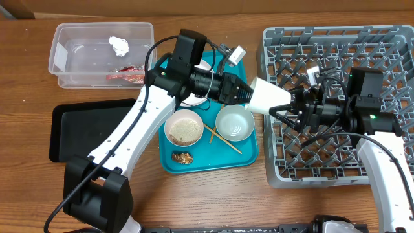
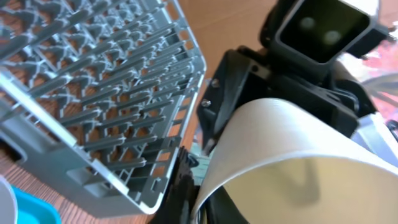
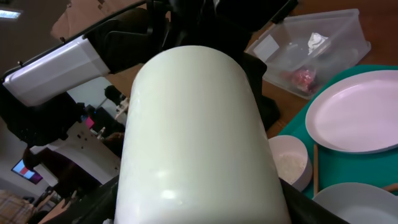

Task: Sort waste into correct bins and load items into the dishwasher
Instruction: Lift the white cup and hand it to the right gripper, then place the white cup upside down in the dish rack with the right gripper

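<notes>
A small white cup [image 1: 268, 97] hangs in the air between the teal tray and the grey dish rack [image 1: 388, 45]. My left gripper [image 1: 249, 92] is shut on its left end. My right gripper [image 1: 290, 107] has a finger on each side of its right end, touching it. The cup fills the right wrist view [image 3: 199, 137] and shows in the left wrist view [image 2: 280, 143]. A bowl of white rice [image 1: 184, 127], a pale blue bowl [image 1: 234, 123], chopsticks [image 1: 223, 139] and a brown lump [image 1: 182, 157] lie on the teal tray. The white plate [image 3: 357, 112] is mostly hidden overhead by my left arm.
The clear tub [image 1: 103, 55] at back left holds a white tissue ball [image 1: 119, 45] and a red wrapper [image 1: 129, 76]. The black tray [image 1: 84, 129] lies in front of it. The teal tray [image 1: 249, 152] sits mid-table, close to the rack's left edge [image 2: 93, 93].
</notes>
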`<move>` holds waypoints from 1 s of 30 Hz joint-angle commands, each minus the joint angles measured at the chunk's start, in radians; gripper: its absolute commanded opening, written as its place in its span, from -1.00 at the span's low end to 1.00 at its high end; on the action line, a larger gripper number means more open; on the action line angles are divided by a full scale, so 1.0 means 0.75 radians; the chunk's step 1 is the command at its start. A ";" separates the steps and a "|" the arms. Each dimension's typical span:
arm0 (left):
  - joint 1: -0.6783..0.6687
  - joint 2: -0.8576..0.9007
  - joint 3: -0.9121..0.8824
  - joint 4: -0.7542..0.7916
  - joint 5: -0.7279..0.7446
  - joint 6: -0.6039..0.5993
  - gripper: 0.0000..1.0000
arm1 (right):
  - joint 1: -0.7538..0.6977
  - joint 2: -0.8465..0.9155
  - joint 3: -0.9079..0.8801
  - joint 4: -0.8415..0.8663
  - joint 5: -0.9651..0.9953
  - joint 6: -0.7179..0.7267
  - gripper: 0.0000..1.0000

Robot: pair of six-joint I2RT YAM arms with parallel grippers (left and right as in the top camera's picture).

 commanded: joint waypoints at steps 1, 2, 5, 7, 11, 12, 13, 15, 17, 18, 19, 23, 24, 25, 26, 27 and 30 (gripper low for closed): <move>0.002 -0.002 0.017 -0.028 -0.117 0.058 -0.73 | -0.001 -0.010 0.032 0.009 -0.015 -0.010 0.35; 0.002 -0.002 0.017 -0.032 -0.117 0.068 -0.66 | -0.001 -0.010 0.032 0.009 -0.015 -0.010 0.34; 0.003 -0.002 0.017 -0.032 -0.117 0.072 -0.46 | -0.001 -0.010 0.032 0.009 -0.009 -0.010 0.26; 0.003 -0.002 0.017 -0.032 -0.118 0.081 -0.42 | -0.001 -0.010 0.032 0.009 0.016 0.003 0.24; 0.006 -0.002 0.017 -0.034 -0.144 0.081 -0.35 | -0.001 -0.010 0.032 0.000 0.077 0.030 0.22; 0.009 -0.002 0.017 -0.034 -0.147 0.081 -0.31 | -0.001 -0.010 0.032 -0.001 0.078 0.030 0.22; 0.014 -0.002 0.017 -0.034 -0.148 0.081 -0.25 | -0.001 -0.010 0.032 0.000 0.080 0.030 0.22; 0.025 -0.002 0.017 -0.034 -0.147 0.081 -0.21 | -0.001 -0.010 0.032 0.000 0.081 0.030 0.21; 0.054 -0.002 0.017 -0.049 -0.152 0.084 0.03 | -0.001 -0.010 0.032 0.000 0.141 0.062 0.19; 0.066 -0.002 0.017 -0.066 -0.162 0.098 0.09 | -0.001 -0.010 0.032 -0.001 0.203 0.095 0.19; 0.092 -0.004 0.017 -0.143 -0.268 0.102 0.27 | -0.001 -0.010 0.032 -0.017 0.356 0.154 0.20; 0.141 -0.013 0.017 -0.426 -0.704 0.163 0.33 | -0.002 -0.020 0.038 -0.130 0.762 0.214 0.16; 0.152 -0.017 0.017 -0.493 -0.811 0.166 0.33 | -0.002 -0.024 0.048 -0.158 0.854 0.238 0.16; 0.161 -0.021 0.017 -0.544 -0.889 0.172 0.33 | -0.002 -0.031 0.065 -0.192 0.946 0.259 0.17; 0.168 -0.028 0.017 -0.589 -0.959 0.171 0.33 | -0.003 -0.036 0.082 -0.220 1.017 0.279 0.16; 0.176 -0.035 0.017 -0.632 -1.032 0.171 0.33 | -0.005 -0.041 0.116 -0.271 1.129 0.314 0.17; 0.185 -0.064 0.017 -0.722 -1.221 0.170 0.32 | -0.016 -0.044 0.244 -0.429 1.423 0.415 0.17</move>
